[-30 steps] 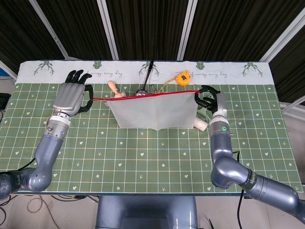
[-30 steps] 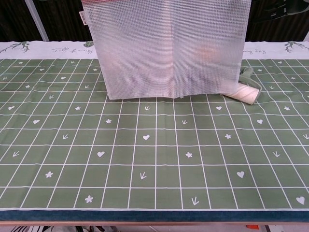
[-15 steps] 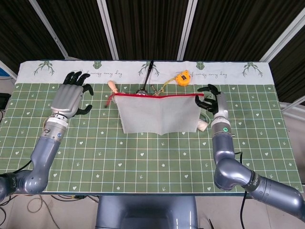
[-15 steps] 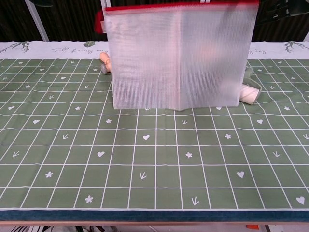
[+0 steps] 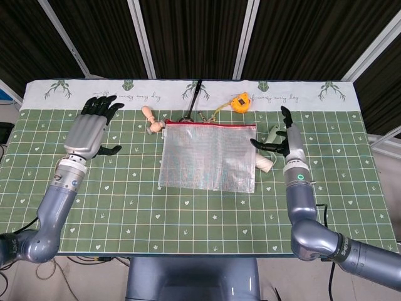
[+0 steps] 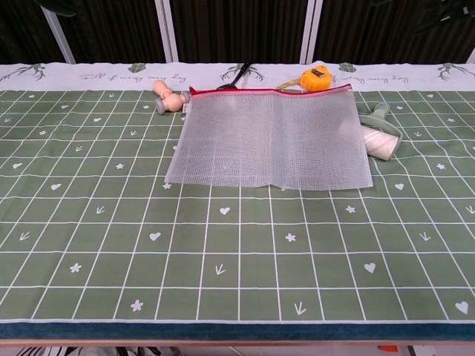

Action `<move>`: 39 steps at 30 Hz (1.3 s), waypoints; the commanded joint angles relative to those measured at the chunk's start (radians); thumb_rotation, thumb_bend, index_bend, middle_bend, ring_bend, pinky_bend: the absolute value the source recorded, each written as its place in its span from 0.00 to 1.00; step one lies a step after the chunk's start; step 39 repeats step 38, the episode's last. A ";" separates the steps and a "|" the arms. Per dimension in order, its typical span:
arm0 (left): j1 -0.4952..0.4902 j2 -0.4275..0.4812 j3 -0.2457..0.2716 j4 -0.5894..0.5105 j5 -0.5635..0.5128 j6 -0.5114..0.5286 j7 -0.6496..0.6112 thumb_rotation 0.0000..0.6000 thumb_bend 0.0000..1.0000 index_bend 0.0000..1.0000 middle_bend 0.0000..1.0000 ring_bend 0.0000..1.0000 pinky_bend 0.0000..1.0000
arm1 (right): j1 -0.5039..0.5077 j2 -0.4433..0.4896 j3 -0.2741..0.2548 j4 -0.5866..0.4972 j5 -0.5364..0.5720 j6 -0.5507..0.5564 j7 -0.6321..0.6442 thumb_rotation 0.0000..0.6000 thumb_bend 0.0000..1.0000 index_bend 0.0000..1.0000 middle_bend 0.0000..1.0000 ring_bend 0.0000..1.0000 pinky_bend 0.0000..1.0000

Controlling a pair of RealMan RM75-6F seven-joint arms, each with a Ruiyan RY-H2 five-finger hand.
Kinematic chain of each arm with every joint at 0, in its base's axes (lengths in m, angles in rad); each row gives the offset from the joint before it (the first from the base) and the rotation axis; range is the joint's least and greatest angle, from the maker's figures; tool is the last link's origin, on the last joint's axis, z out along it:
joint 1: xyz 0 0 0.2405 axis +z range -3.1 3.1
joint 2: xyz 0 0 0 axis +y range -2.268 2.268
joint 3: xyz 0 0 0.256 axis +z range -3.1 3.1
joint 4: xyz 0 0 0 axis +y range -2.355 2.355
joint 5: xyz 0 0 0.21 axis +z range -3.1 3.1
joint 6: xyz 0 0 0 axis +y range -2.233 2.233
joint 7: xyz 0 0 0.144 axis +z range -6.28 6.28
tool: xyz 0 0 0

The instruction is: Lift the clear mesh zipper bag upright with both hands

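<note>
In the head view, one clear mesh zipper bag (image 5: 208, 157) with a red zipper lies flat on the green grid tablecloth (image 5: 188, 213), between two hands. The left hand (image 5: 94, 128) hovers well apart from it, fingers spread, holding nothing. The right hand (image 5: 282, 139) is near the bag's right edge, fingers spread, empty.

In the chest view, the bag (image 6: 271, 144) lies flat. Around it: one wooden mallet, one orange tape measure (image 6: 314, 78), one lint roller (image 6: 380, 133), one black-handled tool (image 6: 239, 74). Both hands just show at the top edge.

Both hands only just in the chest view, lint roller (image 5: 265, 162) partly covered by the right hand (image 5: 283, 142) in the head view, dark utensil (image 6: 236, 76) beyond the mesh bag (image 6: 271, 145) too small to be identified
</note>
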State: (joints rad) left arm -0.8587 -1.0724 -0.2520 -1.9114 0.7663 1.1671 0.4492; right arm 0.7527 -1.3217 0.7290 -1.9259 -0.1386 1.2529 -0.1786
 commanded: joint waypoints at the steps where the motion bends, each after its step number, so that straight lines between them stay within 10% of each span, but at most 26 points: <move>1: 0.059 0.015 0.033 -0.047 0.081 0.054 -0.031 1.00 0.14 0.13 0.04 0.00 0.00 | -0.075 0.068 -0.120 -0.071 -0.139 0.018 -0.050 1.00 0.16 0.00 0.00 0.00 0.20; 13: 0.376 0.008 0.299 -0.046 0.510 0.283 -0.143 1.00 0.03 0.10 0.01 0.00 0.00 | -0.375 0.227 -0.561 -0.035 -0.824 0.145 -0.044 1.00 0.12 0.00 0.00 0.00 0.20; 19: 0.497 -0.020 0.376 0.051 0.593 0.362 -0.206 1.00 0.03 0.07 0.00 0.00 0.00 | -0.485 0.269 -0.678 0.062 -1.021 0.227 -0.007 1.00 0.11 0.00 0.00 0.00 0.20; 28: 0.659 -0.092 0.402 0.282 0.704 0.511 -0.309 1.00 0.03 0.05 0.00 0.00 0.00 | -0.626 0.223 -0.728 0.286 -1.223 0.411 0.102 1.00 0.11 0.00 0.00 0.00 0.20; 39: 0.678 -0.108 0.353 0.318 0.684 0.487 -0.341 1.00 0.03 0.05 0.00 0.00 0.00 | -0.649 0.214 -0.690 0.297 -1.181 0.382 0.151 1.00 0.11 0.00 0.00 0.00 0.20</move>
